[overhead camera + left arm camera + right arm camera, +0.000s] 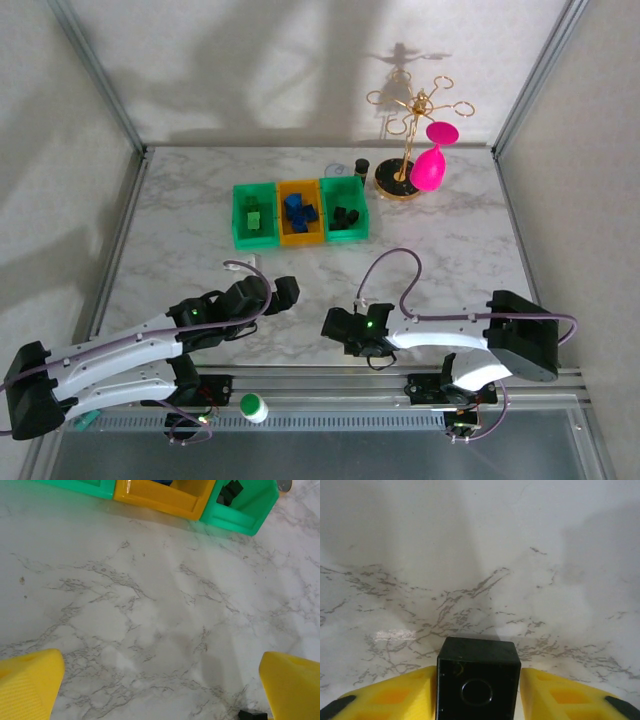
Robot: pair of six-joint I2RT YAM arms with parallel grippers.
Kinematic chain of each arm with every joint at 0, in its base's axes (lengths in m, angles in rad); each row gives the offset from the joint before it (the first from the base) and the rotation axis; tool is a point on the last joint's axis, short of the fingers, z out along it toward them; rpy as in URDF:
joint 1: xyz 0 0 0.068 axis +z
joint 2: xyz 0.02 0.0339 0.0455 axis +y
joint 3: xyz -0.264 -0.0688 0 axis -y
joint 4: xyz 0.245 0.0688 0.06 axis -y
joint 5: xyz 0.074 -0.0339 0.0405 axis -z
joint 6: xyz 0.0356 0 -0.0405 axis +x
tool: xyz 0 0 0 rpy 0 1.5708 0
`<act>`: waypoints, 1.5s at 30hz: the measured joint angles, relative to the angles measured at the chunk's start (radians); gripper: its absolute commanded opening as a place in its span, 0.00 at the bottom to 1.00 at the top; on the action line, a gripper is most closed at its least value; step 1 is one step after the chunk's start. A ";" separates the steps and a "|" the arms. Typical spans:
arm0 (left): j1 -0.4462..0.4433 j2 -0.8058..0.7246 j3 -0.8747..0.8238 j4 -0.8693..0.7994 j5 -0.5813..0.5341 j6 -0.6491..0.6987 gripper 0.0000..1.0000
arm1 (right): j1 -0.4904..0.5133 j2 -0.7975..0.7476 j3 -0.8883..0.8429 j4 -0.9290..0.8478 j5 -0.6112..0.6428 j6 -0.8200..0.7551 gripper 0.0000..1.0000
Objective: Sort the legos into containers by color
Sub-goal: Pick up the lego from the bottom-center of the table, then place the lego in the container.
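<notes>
Three containers stand in a row at the back of the table. The left green bin point(240, 232) holds green legos point(254, 218), the yellow-orange bin point(300, 238) blue legos point(298, 208), and the right green bin point(345, 236) black legos point(346, 215). My right gripper point(338, 328) is low over the near middle of the table, shut on a black lego point(478, 680) between its yellow fingers point(390, 697). My left gripper point(286, 292) hovers open beside it, with bare marble between its fingers point(27, 685). In the left wrist view, the yellow bin point(165, 497) and right green bin point(250, 512) lie ahead.
A gold stand point(405, 120) with a pink glass point(430, 168) is at the back right. A small dark cylinder point(360, 165) stands behind the bins. A green-and-white cap point(254, 406) lies on the near rail. Walls close in on both sides of the table.
</notes>
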 measured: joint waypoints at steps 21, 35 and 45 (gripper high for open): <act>0.049 0.011 0.057 -0.021 -0.068 0.059 1.00 | -0.354 0.000 0.341 -0.005 0.098 -0.413 0.36; 0.216 0.063 0.105 0.010 -0.058 0.137 1.00 | -0.653 0.453 0.743 0.154 0.029 -0.749 0.37; 0.246 0.083 0.105 0.032 -0.042 0.149 1.00 | -0.718 0.612 0.860 0.193 -0.012 -0.801 0.39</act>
